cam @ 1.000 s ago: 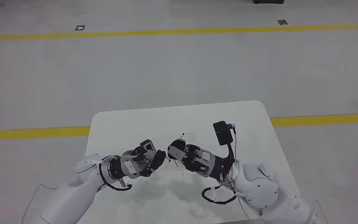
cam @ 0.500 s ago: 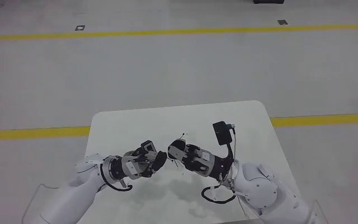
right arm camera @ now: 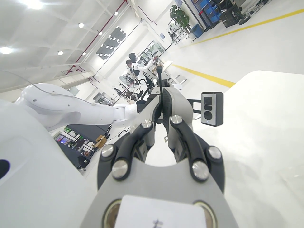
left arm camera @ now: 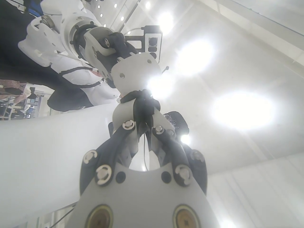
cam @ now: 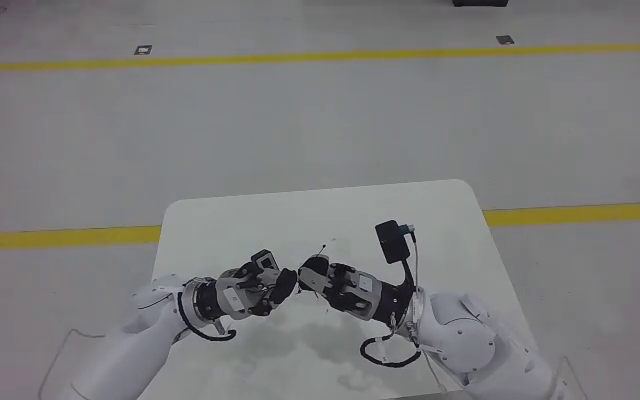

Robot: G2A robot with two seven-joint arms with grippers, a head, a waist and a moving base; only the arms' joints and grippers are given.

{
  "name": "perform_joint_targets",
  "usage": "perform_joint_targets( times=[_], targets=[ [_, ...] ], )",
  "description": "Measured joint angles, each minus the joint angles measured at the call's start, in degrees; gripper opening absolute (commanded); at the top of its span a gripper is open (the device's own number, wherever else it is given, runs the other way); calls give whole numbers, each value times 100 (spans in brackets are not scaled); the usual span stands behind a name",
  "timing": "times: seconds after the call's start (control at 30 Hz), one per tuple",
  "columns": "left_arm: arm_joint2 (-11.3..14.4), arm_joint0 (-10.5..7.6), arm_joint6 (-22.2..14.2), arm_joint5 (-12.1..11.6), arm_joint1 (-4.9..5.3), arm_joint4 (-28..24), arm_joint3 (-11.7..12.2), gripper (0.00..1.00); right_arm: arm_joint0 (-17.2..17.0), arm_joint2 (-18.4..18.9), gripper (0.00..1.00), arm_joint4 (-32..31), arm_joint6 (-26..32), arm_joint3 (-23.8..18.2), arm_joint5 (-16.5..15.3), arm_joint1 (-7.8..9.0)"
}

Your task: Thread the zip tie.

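Both grippers are almost tip to tip above the white table [cam: 400, 205], near its front middle. My right gripper [cam: 313, 273] is shut on a black zip tie [right arm camera: 160, 81], whose strip stands out past the fingertips [right arm camera: 177, 105] and ends in a small head. In the top view the zip tie [cam: 322, 248] shows as a thin dark line slanting away from the grippers. My left gripper [cam: 284, 286] is shut on a thin black part of the zip tie [left arm camera: 142, 106], and its tips [left arm camera: 142, 115] are just short of the right gripper's fingers [left arm camera: 135, 72].
A black camera box [cam: 391, 241] stands out from the right wrist, and a smaller one [right arm camera: 211, 109] sits on the left wrist. The table's far edge and rounded corners border grey floor with yellow lines [cam: 320, 55]. Bare table surface lies behind the grippers.
The right arm has shifted slightly toward the left gripper, its camera box moving with it. The left arm has stayed nearly still. Both grippers remain shut on the zip tie.
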Motion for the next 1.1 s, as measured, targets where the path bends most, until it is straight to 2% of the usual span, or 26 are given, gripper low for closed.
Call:
perform_joint_targets(
  times=[0.7, 0.73, 0.77, 0.83, 0.93, 0.97, 1.1],
  targets=[
    [-136, 103, 78, -68, -39, 80, -32, 0, -90, 66, 0, 17, -331, -83, 0, 85],
    [-138, 106, 78, -64, -41, 84, -33, 0, -93, 67, 5, 16, -335, -85, 0, 88],
    [-142, 108, 75, -58, -44, 91, -35, 0, -93, 68, 5, 15, -337, -89, 0, 92],
    [-148, 110, 70, -49, -47, 104, -36, 0, -89, 65, 18, 15, -338, -95, 0, 98],
    [-157, 115, 62, -37, -52, 125, -38, 0, -81, 56, 27, 17, -343, -97, 0, 105],
    [-160, 117, 59, -31, -54, 133, -38, 0, -79, 53, 33, 19, -346, -97, 0, 108],
    [-170, 125, 53, -20, -61, 163, -35, 0, -72, 44, 44, 20, -360, -92, 0, 117]
  ],
)
